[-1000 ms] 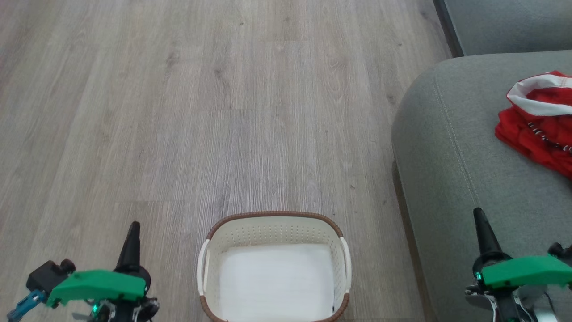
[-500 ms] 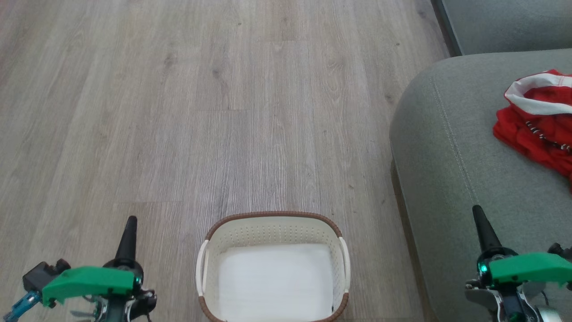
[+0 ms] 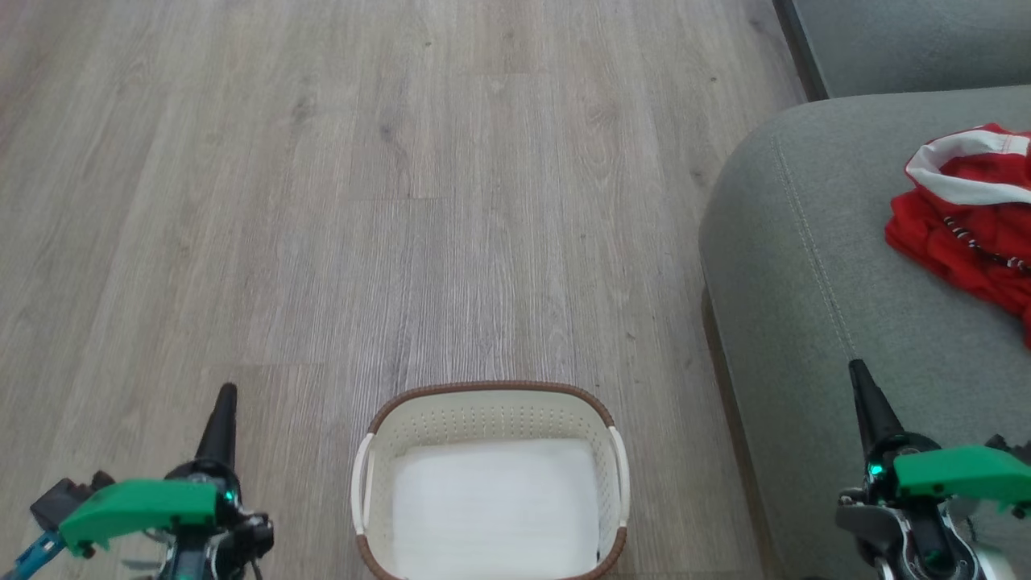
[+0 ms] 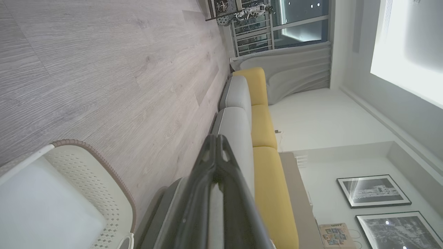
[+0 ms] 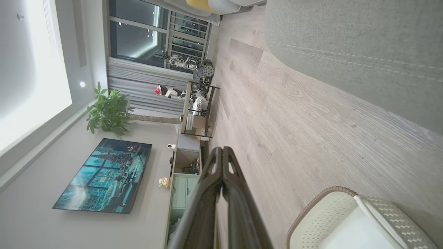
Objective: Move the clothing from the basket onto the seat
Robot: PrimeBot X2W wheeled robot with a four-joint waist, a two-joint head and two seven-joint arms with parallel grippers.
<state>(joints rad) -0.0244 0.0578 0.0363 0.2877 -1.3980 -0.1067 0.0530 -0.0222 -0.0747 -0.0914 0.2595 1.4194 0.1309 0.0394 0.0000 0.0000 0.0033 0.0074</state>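
**Head view:** bright, even, diffuse light; sharp throughout. Wood floor [image 3: 322,201] beyond basket [image 3: 491,417] pale, no hard shadows. Basket bottom washed near white, detail lost. Soft dark shadow band under seat [image 3: 805,282] edge, right of basket. Clothing [image 3: 966,234] right of basket: saturated red, white trim bright.

**Left wrist view:** dimmer, cooler. Lit ceiling panel [image 4: 408,41] well away from basket, blown out. Left gripper [image 4: 217,138] beside basket blurred, glossy streak along it.

**Right wrist view:** lit panel likewise blown out. Right gripper [image 5: 221,149] beside basket soft. Wide-angle bending at frame edges.
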